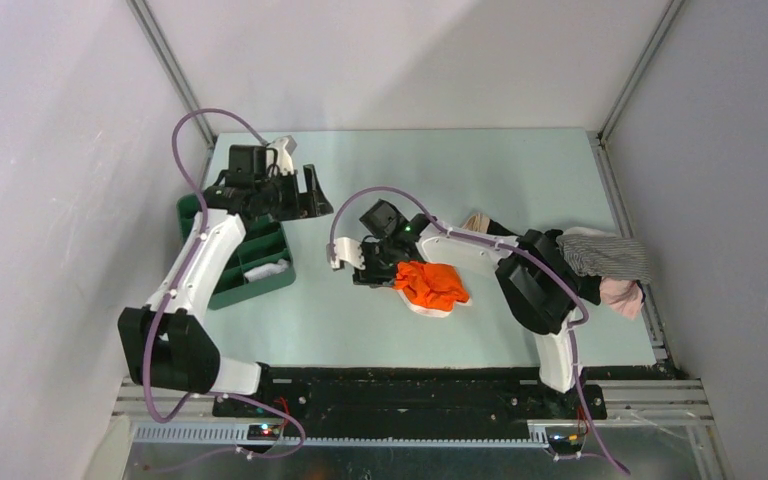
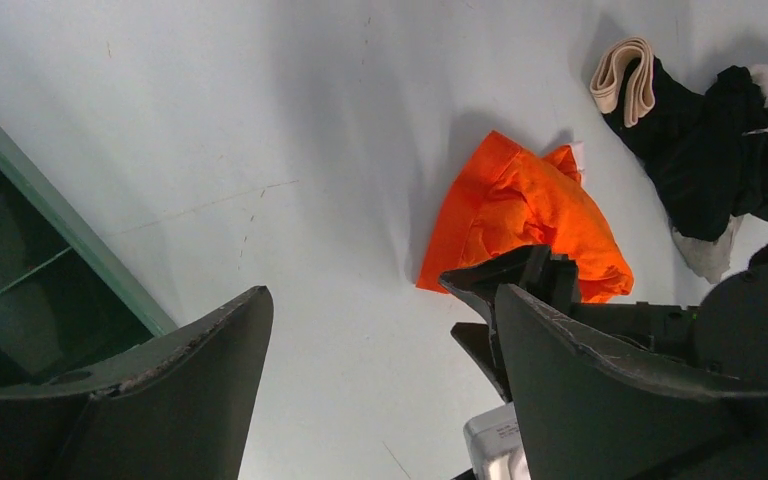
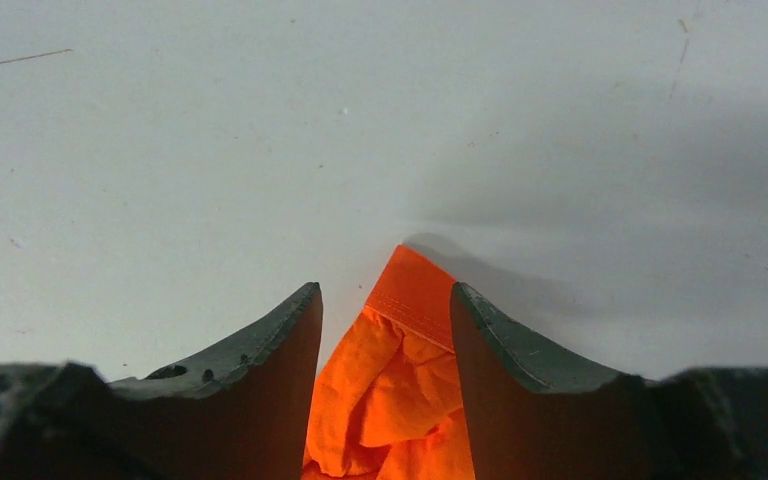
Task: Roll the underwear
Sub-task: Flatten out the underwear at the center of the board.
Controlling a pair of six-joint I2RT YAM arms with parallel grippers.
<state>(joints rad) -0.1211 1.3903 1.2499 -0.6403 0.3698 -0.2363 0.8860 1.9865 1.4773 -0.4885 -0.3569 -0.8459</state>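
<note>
The underwear (image 1: 432,285) is a crumpled orange bundle lying mid-table, also seen in the left wrist view (image 2: 520,215). My right gripper (image 1: 380,268) sits at its left edge. In the right wrist view the orange cloth (image 3: 400,370) fills the gap between the two fingers of that gripper (image 3: 385,290), and its stitched waistband corner pokes out past the tips. The jaws are half open, closing on the bundle. My left gripper (image 1: 305,195) hangs wide open above bare table (image 2: 382,292), apart from the cloth and holding nothing.
A green divided tray (image 1: 245,285) holding a white item (image 1: 265,270) stands at the left under the left arm. A pile of striped, pink and black clothes (image 1: 605,262) lies at the right edge. A beige folded piece (image 2: 625,75) lies beside black cloth (image 2: 705,150).
</note>
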